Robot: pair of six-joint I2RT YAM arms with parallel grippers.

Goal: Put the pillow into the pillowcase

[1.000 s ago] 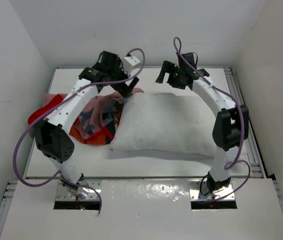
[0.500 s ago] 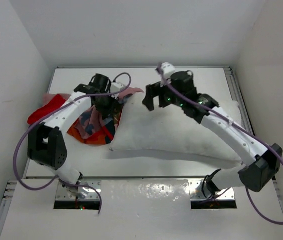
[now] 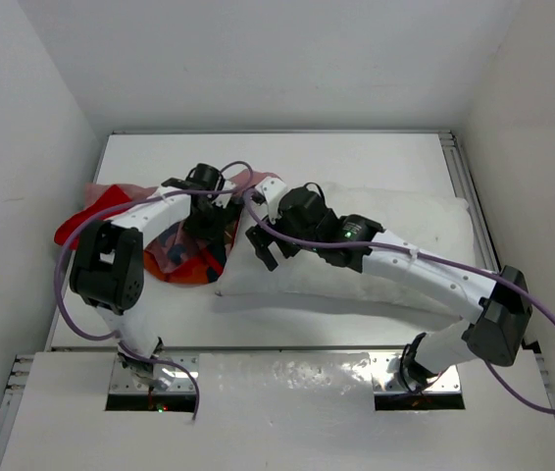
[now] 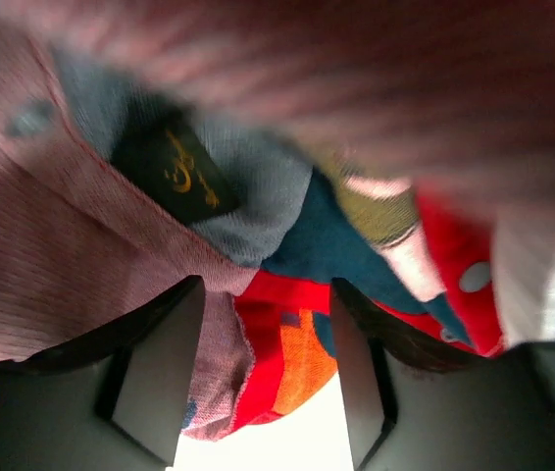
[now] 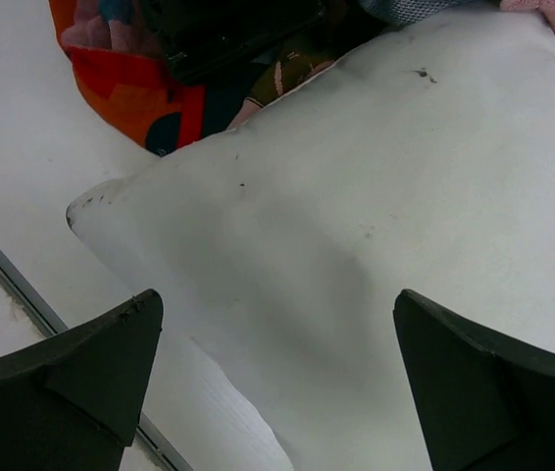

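Left jaws: the left gripper [image 4: 266,294] stood part open, its two fingers [image 4: 160,383] apart, with a bright strip of counter showing in the gap.
Left jaws, contact: a fold of the pillowcase [image 4: 287,343] hung down between the fingers. It lay against one finger and clear of the other, so it was not pinched as far as the wrist view showed.
Right jaws: the right gripper [image 5: 276,304] stood wide open with nothing between the fingers.
Right jaws, position: over the left end of the pillow [image 5: 356,177], close to its near corner. I could not tell whether they touched the pillow.
Writing: a small dark tag [image 4: 175,172] sat among the folds of the pillowcase and bore a yellow script mark, too blurred to read.
Pillow: it lay flat on the counter [image 3: 356,157], right of centre, long side running left to right. It was outside the case, and the right arm stretched across it from the near right.
Pillow, left end: it pressed against the pillowcase heap, and a pale pink edge of the case lapped over the far left corner.
Pillowcase: bunched in a heap on the left of the counter. It was red-orange with dark blue patches, with much of the pink reverse turned up. One red part trailed toward the counter's left edge.
Left arm: bent over the heap, with the wrist buried among the folds.
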